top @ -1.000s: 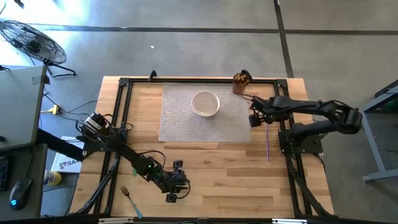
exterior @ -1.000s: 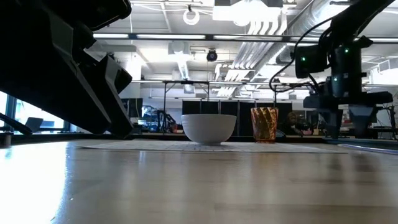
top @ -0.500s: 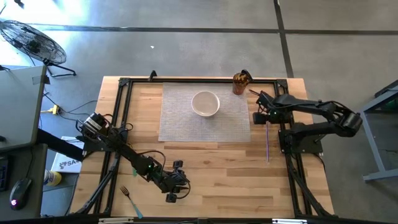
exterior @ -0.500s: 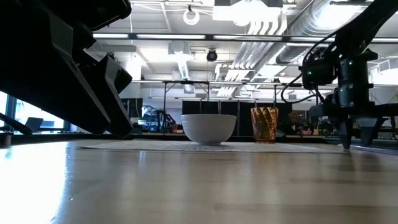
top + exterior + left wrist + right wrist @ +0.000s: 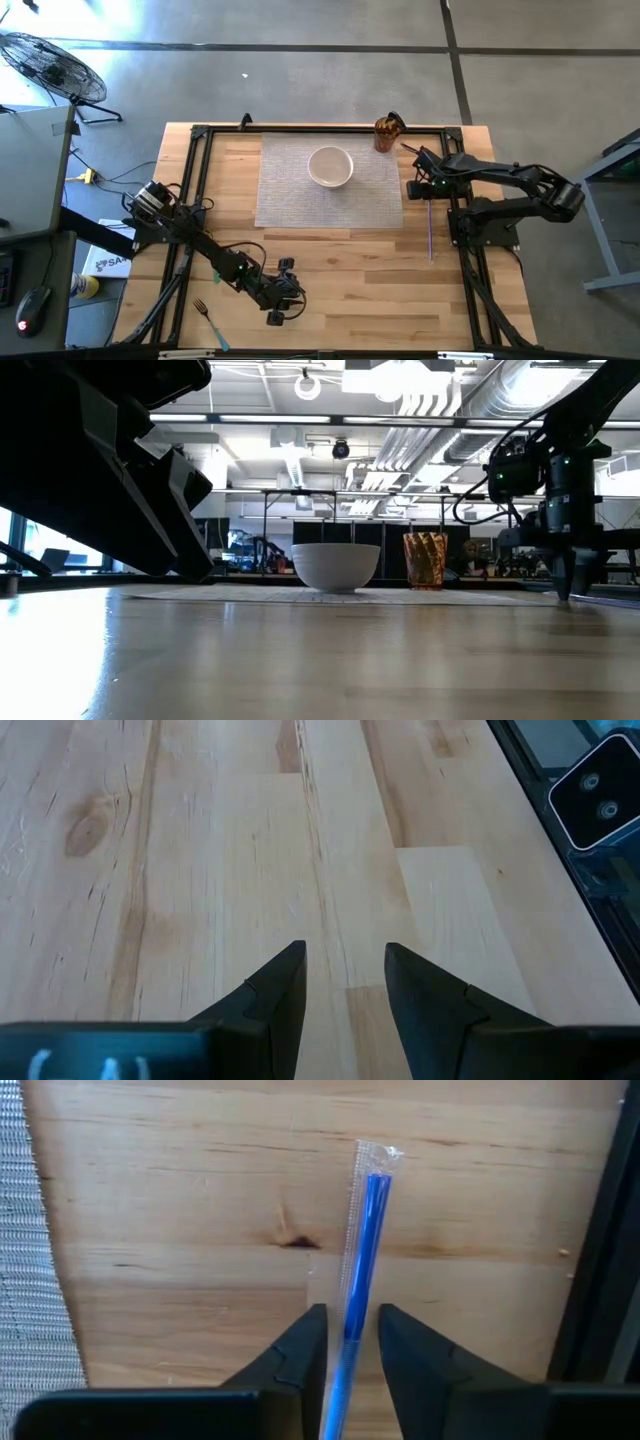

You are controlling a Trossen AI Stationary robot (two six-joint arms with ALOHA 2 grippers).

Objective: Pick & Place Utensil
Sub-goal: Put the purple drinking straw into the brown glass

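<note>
The utensil is a blue straw in a clear wrapper (image 5: 362, 1250). It lies flat on the bare wood right of the woven placemat (image 5: 330, 185), running near to far (image 5: 430, 235). My right gripper (image 5: 350, 1325) points down over it a little back from its far end. One finger stands close on each side, with a thin gap left, and it is closing (image 5: 575, 592). My left gripper (image 5: 345, 985) waits open over bare wood near the front left (image 5: 276, 316). A fork (image 5: 205, 312) lies beside it.
A white bowl (image 5: 330, 166) sits on the placemat, and an amber cup (image 5: 387, 131) stands at its far right corner. A black rail (image 5: 600, 1280) runs close along the straw's right side. Bare wood lies between the placemat and the front edge.
My right gripper has moved a little toward the table's right edge and come down onto the table over the straw. Its fingers have drawn much closer together around the straw. The straw has stayed where it lay.
</note>
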